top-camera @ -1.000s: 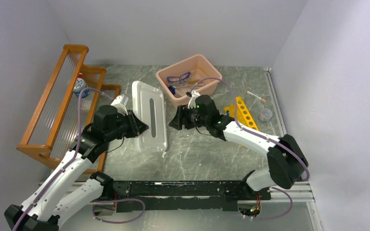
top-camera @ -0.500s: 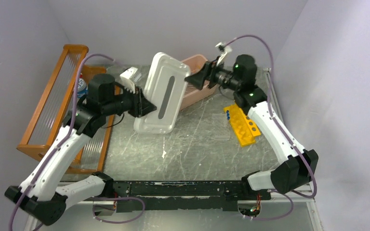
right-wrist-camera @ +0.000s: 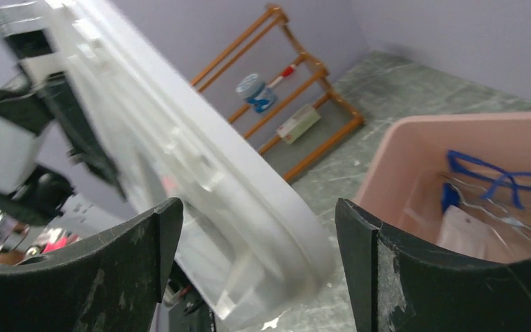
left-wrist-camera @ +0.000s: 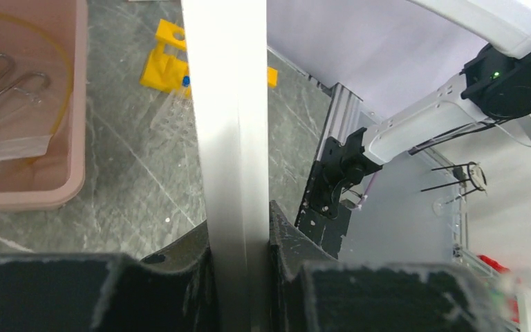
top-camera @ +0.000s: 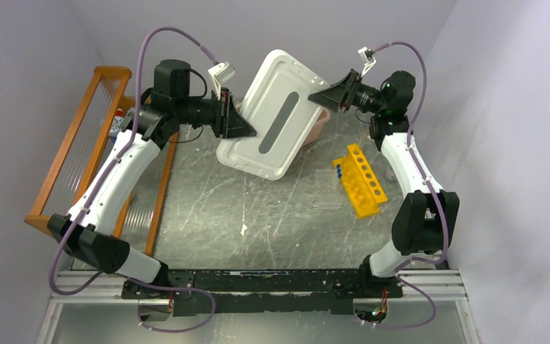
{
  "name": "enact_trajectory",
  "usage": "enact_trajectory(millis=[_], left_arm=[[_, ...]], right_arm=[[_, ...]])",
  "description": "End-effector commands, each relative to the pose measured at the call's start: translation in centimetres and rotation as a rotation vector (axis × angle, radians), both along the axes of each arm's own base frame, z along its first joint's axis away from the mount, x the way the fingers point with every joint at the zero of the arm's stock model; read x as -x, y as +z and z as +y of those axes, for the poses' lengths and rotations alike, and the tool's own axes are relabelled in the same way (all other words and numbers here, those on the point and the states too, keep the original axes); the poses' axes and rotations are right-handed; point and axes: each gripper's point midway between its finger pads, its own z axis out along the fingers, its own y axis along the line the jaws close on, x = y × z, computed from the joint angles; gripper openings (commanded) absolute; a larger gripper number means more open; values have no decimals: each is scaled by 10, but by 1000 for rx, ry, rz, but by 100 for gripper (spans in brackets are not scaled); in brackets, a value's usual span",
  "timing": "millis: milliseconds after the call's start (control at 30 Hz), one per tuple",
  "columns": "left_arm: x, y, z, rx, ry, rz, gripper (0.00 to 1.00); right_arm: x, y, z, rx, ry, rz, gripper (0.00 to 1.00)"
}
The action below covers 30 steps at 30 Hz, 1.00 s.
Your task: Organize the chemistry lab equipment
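My left gripper is shut on the edge of a white lid and holds it tilted in the air over the pink bin. In the left wrist view the lid's edge is pinched between the fingers. My right gripper is open at the lid's upper right edge, its jaws wide on either side of the lid. The bin holds blue-framed safety glasses, a white packet, metal scissors or forceps and a tan tube.
A yellow tube rack with blue-capped tubes lies right of centre. The orange slatted shelf stands at the left with a small jar on it. Walls close in at the back and both sides.
My left arm already held the lid in the air and carried it up and back over the bin. My right arm rose and swung back to the lid's upper edge.
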Motion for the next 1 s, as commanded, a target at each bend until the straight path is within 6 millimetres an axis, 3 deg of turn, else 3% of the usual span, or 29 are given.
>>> enact_trajectory(millis=[0, 200, 333, 467, 600, 667, 833, 967], left_arm=[[-1, 29, -5, 82, -127, -83, 5], [-29, 21, 16, 56, -54, -77, 5], [-45, 20, 32, 74, -20, -67, 5], [-48, 15, 32, 87, -31, -51, 5], [-49, 11, 34, 83, -24, -51, 5], [-49, 11, 35, 85, -22, -48, 6], [-62, 7, 42, 67, 57, -50, 56], [-89, 11, 59, 59, 214, -68, 75]], right_arm=[[38, 32, 8, -5, 170, -128, 81], [50, 37, 10, -33, 237, -138, 54], [59, 37, 10, -50, 275, -141, 45], [65, 41, 10, -51, 286, -152, 34], [61, 47, 10, -55, 263, -141, 28], [60, 50, 10, -65, 252, -128, 19], [52, 57, 10, -126, 210, -54, 0], [47, 59, 9, -181, 189, -2, 0]])
